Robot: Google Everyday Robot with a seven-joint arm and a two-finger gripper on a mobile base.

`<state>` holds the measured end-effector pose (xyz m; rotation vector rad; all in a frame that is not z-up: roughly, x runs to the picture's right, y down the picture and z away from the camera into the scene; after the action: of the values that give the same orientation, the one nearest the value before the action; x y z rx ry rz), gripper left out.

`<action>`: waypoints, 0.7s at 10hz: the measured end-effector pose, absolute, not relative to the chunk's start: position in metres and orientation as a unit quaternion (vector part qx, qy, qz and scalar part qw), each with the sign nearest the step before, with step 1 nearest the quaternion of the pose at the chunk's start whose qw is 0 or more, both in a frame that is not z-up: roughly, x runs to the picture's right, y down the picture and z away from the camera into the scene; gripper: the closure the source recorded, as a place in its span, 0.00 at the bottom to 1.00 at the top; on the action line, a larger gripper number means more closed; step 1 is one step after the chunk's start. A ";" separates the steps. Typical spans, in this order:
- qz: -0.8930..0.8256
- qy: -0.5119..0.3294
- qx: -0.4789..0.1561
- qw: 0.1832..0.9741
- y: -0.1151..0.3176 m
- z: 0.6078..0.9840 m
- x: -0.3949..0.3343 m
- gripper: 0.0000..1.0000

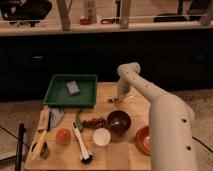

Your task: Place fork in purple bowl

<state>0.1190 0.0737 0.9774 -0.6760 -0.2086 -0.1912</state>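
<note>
My arm reaches from the lower right across the wooden table point(107, 155). The gripper point(121, 95) points down at the table's far edge, right of the green tray. A small thin grey thing, apparently the fork point(114, 100), lies on the table just left of and below the gripper; I cannot tell whether they touch. The purple bowl point(119, 121) stands nearer the front, below the gripper, and looks empty.
A green tray point(57, 95) holding a grey sponge point(73, 88) is at the back left. Grapes point(94, 122), a white cup point(101, 136), a white-handled brush point(81, 142), an orange ball point(63, 136), a yellow-handled tool point(39, 142) and an orange-red bowl point(144, 140) lie along the front.
</note>
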 end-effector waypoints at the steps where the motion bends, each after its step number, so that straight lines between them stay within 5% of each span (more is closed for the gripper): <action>1: -0.101 -0.103 -0.331 0.933 0.076 0.972 0.118 1.00; 7: -0.157 -0.120 -0.296 0.935 0.055 0.912 0.091 1.00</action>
<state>0.0911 0.0552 0.9123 -0.6061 -0.2445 -0.3205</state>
